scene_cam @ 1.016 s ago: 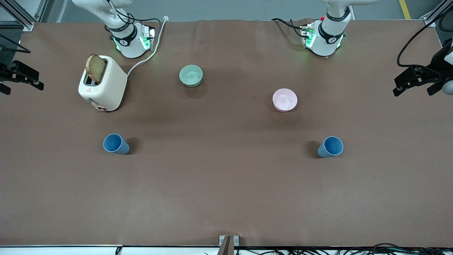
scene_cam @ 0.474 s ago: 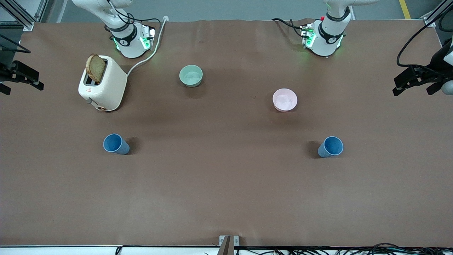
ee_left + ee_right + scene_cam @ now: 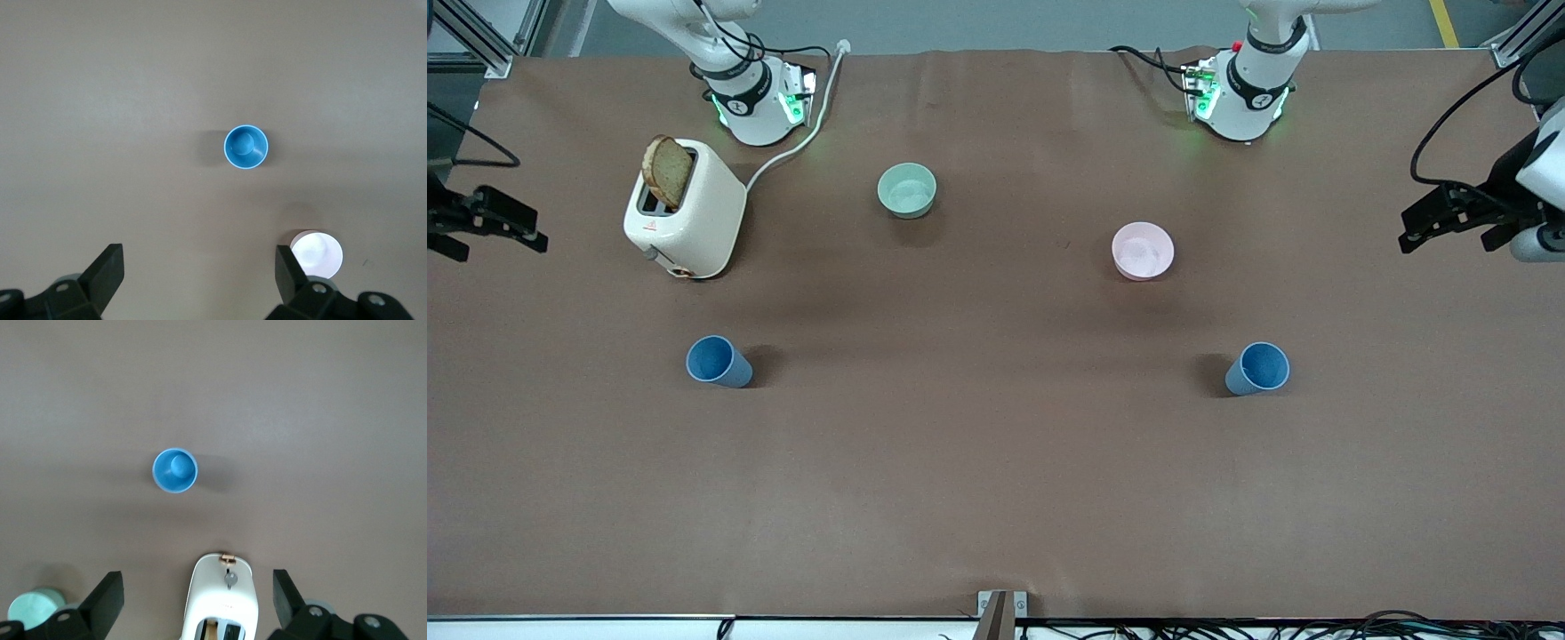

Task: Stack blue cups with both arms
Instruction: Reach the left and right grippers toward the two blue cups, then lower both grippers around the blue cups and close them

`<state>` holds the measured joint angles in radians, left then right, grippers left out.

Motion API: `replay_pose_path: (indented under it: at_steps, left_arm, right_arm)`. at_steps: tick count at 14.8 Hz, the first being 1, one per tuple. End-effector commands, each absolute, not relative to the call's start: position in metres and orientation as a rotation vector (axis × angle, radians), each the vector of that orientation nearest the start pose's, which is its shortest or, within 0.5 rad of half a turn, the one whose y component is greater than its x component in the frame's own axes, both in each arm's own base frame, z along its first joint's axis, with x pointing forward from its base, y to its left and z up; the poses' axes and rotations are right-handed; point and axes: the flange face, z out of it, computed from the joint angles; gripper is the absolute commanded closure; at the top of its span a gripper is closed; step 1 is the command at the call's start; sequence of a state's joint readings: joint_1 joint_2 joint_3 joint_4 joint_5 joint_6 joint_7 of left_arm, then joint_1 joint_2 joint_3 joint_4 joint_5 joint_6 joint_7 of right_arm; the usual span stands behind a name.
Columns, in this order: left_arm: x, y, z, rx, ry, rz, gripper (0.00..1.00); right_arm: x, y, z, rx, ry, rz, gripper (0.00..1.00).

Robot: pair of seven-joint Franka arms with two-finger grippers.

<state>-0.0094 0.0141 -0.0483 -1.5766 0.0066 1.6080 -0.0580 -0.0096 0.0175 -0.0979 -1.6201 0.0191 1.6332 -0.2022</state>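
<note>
Nothing stacked yet: both blue cups (image 3: 719, 362) (image 3: 1258, 368) stand well apart on bench (image 3: 996, 480); left end effector (image 3: 1449, 216) and right end effector (image 3: 482, 222) wide open, empty.

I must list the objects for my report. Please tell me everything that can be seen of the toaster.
The toaster is a cream-white, smooth two-slot model that stands upright on the brown table toward the right arm's end, farther from the front camera than the nearby blue cup. A brown bread slice sticks out of one slot. A small lever and a knob show on its end face. A white cord leads away from it.
</note>
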Motion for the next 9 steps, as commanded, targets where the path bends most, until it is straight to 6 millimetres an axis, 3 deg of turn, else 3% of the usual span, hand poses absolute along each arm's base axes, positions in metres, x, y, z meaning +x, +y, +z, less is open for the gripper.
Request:
replay_pose_path:
  at_steps: [1, 3, 5, 9]
  left_arm:
    - [0.574, -0.028, 0.599, -3.137, 0.012, 0.040, 0.00]
    - [0.582, -0.032, 0.576, -3.135, 0.029, 0.105, 0.00]
    - [0.599, -0.041, 0.529, -3.126, 0.049, 0.227, 0.00]
    - [0.631, -0.038, 0.422, -3.110, 0.045, 0.410, 0.00]
  right_arm:
    - [0.563, -0.064, 0.556, -3.137, -0.119, -0.010, 0.02]
    - [0.568, -0.067, 0.520, -3.142, -0.116, -0.060, 0.02]
    - [0.579, -0.066, 0.483, -3.139, -0.109, -0.059, 0.02]
    - [0.602, -0.063, 0.418, -3.133, -0.093, 0.012, 0.05]
